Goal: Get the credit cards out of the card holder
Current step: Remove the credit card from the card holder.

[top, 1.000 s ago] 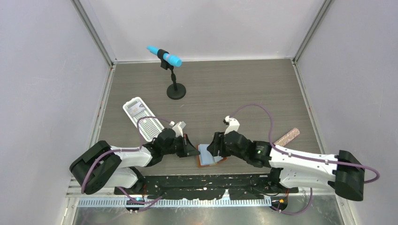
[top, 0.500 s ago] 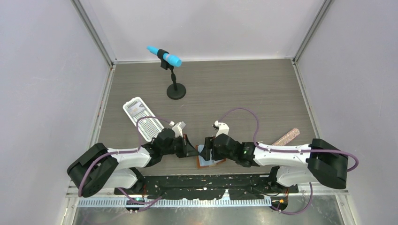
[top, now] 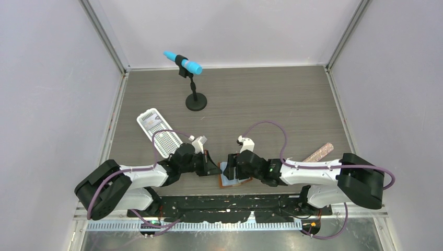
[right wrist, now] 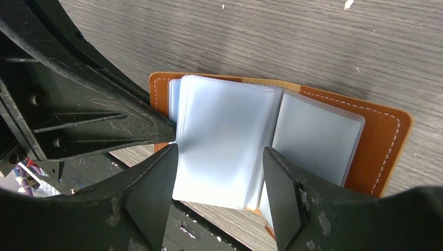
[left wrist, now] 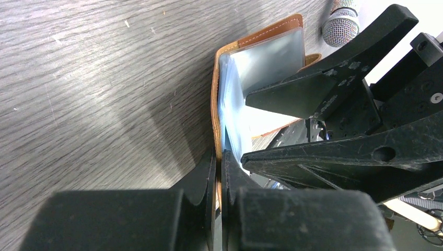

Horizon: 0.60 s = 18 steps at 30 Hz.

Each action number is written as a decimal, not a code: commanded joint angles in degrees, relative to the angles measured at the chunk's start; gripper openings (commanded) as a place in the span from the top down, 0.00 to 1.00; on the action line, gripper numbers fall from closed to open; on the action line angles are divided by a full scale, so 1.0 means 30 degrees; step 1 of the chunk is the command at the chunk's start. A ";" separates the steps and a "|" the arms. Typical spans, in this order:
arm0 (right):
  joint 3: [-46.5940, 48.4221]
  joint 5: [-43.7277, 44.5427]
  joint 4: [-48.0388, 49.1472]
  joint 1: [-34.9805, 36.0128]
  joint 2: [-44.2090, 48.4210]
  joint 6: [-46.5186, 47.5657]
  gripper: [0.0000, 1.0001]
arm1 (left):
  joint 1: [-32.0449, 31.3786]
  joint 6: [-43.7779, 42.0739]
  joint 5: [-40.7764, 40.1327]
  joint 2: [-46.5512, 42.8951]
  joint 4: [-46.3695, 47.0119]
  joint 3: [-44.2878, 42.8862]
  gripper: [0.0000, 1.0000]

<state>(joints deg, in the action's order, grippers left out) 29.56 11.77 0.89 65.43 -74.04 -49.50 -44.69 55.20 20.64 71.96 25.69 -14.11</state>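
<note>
Tools first: my left tool is pinched fully shut on the left edge of the card holder, and the tan cover runs straight into the seam between its fingers. My right tool stands wide apart, one finger on each side of a raised pale blue pocket leaf. Its fingertips sit right at the leaf's edges, and I cannot tell whether they press it. Whether a credit card is inside that leaf I cannot tell either. The card holder lies open on the bench, at its near edge, between the two tools, whose tips nearly meet over it. Its near corner stops short of the bench edge and the black rail. Bare wood stretches far of the holder up to the microphone stand. The white perforated tray lies to the left beside my left arm, and a pink stick to the right by my right arm
</note>
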 commanded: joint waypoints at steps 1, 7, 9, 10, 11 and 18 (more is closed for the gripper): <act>-0.0098 0.0334 0.0687 0.0072 -0.0189 0.0122 0.31 | -0.0134 -0.0346 0.0383 -0.0240 0.0108 -0.0591 1.00; -0.0098 0.0072 0.0836 0.0116 -0.0485 0.0117 0.28 | -0.0134 -0.0360 0.0414 -0.0140 0.0087 -0.0602 1.00; -0.0058 0.0103 0.0725 0.0132 -0.0581 0.0124 0.29 | -0.0138 -0.0375 0.0414 -0.0180 0.0078 -0.0600 1.00; -0.0049 0.0211 0.0684 0.0147 -0.0620 0.0151 0.29 | -0.0135 -0.0378 0.0414 -0.0182 0.0078 -0.0600 1.00; -0.0005 0.0253 0.0521 0.0159 -0.0641 0.0151 0.30 | -0.0138 -0.0382 0.0414 -0.0193 0.0056 -0.0600 1.00; 0.0341 0.1758 -0.1752 0.0207 -0.0191 0.0236 0.39 | -0.0134 -0.0525 0.0309 -0.0285 -0.0234 -0.0600 1.00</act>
<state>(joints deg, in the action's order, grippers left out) 29.56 12.56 0.54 65.65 -75.70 -49.45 -44.80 55.05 20.86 71.96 24.53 -14.13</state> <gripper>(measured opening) 0.632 0.027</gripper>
